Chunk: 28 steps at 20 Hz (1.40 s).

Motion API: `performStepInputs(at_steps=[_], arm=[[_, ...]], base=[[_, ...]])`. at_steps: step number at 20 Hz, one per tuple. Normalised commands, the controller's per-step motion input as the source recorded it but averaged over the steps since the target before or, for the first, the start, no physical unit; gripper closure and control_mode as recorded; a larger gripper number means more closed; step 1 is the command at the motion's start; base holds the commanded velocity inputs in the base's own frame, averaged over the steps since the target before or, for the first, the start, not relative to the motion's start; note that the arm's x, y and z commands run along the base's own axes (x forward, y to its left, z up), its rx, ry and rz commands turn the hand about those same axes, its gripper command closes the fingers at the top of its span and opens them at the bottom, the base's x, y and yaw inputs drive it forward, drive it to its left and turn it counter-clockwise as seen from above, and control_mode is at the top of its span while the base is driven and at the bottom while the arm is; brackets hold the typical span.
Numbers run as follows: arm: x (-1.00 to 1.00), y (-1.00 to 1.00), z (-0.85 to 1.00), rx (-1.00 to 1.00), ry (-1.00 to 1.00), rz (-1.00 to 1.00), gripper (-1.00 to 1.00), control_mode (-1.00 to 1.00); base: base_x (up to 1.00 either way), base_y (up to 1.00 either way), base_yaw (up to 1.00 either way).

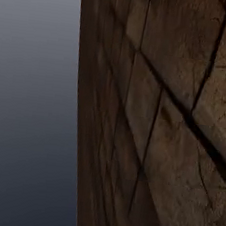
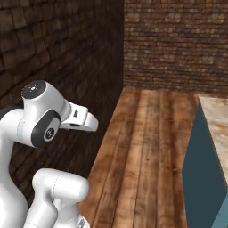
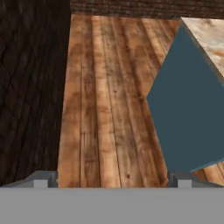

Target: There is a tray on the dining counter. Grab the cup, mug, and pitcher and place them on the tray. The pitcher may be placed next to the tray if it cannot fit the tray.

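Brick filled the left of the scene: one dark brick wall ran down that side in the right base view, with a second, redder brick wall closing off the far end. Between them and the counter lay one plank floor, bare of any cup, mug, pitcher or tray. To the right stood one counter end with a teal side panel and a beige marbled top; whether it was the dining counter or the kitchen worktop could not be told from so small a corner. The left base view gave one cracked brown surface close against the lens, beside flat grey.

The arm was folded near the base. In the hand view the gripper looked down at the planks, its two fingertips far apart with nothing between them: jaws wide and empty.

None of the task's things could be located, so the step in hand was judged to be travel, with nothing yet picked up. The next move would call for bringing the base around to the counter until one of the three vessels came into sight, then lining the open jaws on it.
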Motion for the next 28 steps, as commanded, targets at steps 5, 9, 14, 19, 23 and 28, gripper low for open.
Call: performStepInputs(at_steps=[5, 9, 14, 19, 23, 28], arm=[[0.0, 0.0, 0.0, 0.0, 0.0, 0.0, -1.0, 1.0], [0.0, 0.0, 0.0, 0.0, 0.0, 0.0, -1.0, 1.0], [0.0, 0.0, 0.0, 0.0, 0.0, 0.0, -1.0, 1.0], [0.0, 0.0, 0.0, 0.0, 0.0, 0.0, -1.0, 1.0], [0.0, 0.0, 0.0, 0.0, 0.0, 0.0, -1.0, 1.0], [0.0, 0.0, 0.0, 0.0, 0.0, 0.0, -1.0, 1.0]], base=[[1.0, 0.0, -0.02], [1.0, 0.01, -0.01], [1.0, 0.04, 0.0], [1.0, 0.14, 0.0], [1.0, 0.17, 0.0], [1.0, 0.17, 0.0]])
